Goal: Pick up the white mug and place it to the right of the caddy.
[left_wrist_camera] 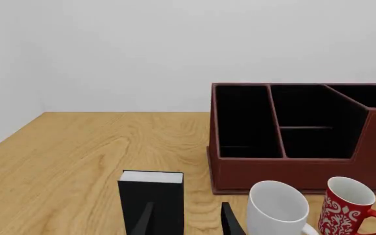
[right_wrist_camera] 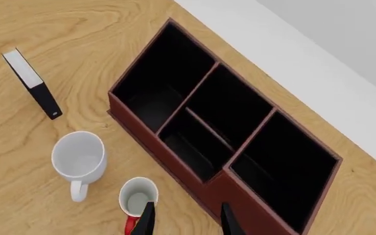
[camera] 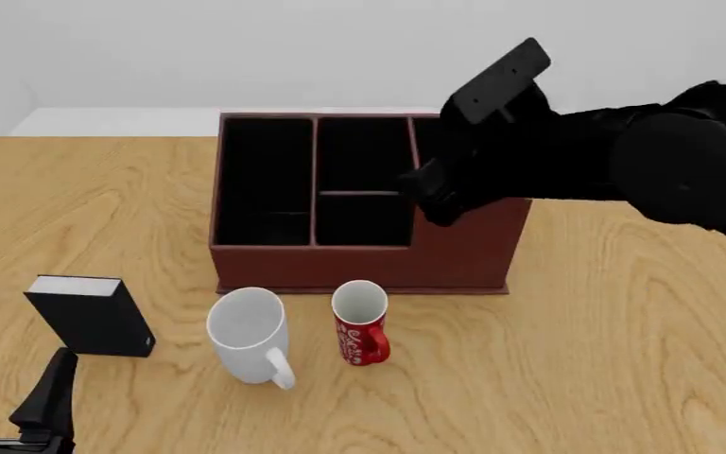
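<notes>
Standing upright on the wooden desk [camera: 615,312], a red mug [camera: 360,323] with white lettering, handle pointing toward the near edge. Sitting well off to its left, a small black box [camera: 91,316] with a white top, also upright.

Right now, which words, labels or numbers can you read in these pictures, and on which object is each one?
Red mug: white lettering or pattern, too blurred to read.
White mug, caddy, black box: no text visible.
</notes>
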`<state>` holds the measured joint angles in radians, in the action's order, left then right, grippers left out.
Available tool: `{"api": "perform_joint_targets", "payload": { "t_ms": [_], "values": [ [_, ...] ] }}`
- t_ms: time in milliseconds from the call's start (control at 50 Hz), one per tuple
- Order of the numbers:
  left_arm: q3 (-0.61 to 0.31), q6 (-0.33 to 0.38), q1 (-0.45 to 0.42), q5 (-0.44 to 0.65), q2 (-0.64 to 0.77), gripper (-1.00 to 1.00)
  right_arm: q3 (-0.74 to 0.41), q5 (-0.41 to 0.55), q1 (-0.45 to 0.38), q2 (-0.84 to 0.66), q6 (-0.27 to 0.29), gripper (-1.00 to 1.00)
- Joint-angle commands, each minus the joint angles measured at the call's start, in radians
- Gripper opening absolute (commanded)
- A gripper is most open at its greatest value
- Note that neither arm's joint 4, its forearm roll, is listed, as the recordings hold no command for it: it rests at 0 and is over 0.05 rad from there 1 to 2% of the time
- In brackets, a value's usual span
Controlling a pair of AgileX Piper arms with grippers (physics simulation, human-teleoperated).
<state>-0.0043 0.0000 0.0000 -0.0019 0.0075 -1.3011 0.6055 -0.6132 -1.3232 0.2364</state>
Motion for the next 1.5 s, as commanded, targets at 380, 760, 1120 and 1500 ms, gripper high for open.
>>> {"api": "perform_joint_targets", "payload": {
  "t_ms": [380, 760, 1120, 1500],
  "values": [
    [0.000, 0.000, 0.000, 0.000, 0.000, 1.00, -0.117, 0.058, -0.198, -0.178, -0.061, 1.00],
    [0.000, 0.000, 0.000, 0.000, 0.000, 1.00, -0.162, 0.047, -0.314, -0.280, -0.138, 1.00],
    [0.000, 0.000, 0.000, 0.000, 0.000, 1.00, -0.127, 0.004, -0.388, -0.374, -0.267, 1.00],
    [0.000, 0.000, 0.000, 0.000, 0.000, 1.00, -0.091, -0.003, -0.385, -0.426, -0.351, 1.00]
  ]
}}
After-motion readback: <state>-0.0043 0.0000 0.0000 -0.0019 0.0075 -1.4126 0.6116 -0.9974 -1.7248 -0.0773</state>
